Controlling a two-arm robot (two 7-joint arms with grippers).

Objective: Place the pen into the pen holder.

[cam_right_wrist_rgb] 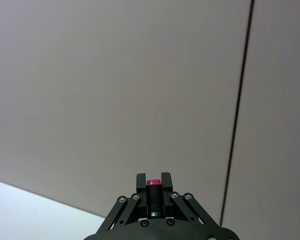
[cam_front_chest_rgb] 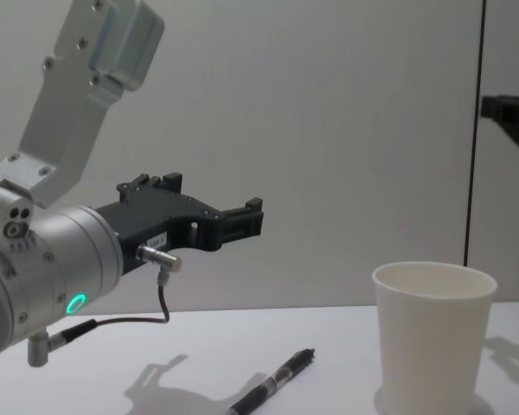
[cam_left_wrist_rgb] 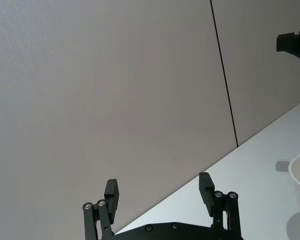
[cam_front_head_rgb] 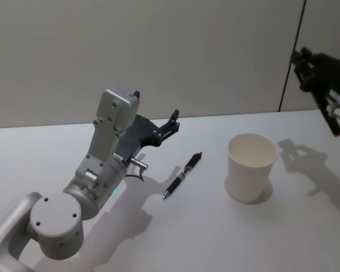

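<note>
Left gripper: fingers spread wide, nothing between them. It hangs above the table to the left of the pen, with the fingers aimed forward at the wall, not down.
Pen: slim black pen with a clear mid-section. It lies flat on the white tabletop between the left gripper and the cup, slanted, writing tip toward the robot. It touches neither.
Pen holder: white tapered paper cup with a rolled rim. It stands upright to the right of the pen with its mouth open, and nothing shows inside.
Right gripper: raised high at the far right, carrying an item, fingers drawn close. A small red-topped dark stub sits between them; it is a held item, not part of the gripper.
Step in hand: the right gripper has grasped the red-topped item and is moving it; no grasp made yet by the left.
Method: pitch the left wrist down until the fingers point at the table. Turn the finger gap square across the barrel, centre it over the mid-section, then descend.
Caution: an off-centre pinch is likely to tip the pen, and a round barrel may roll if one finger lands first.
</note>
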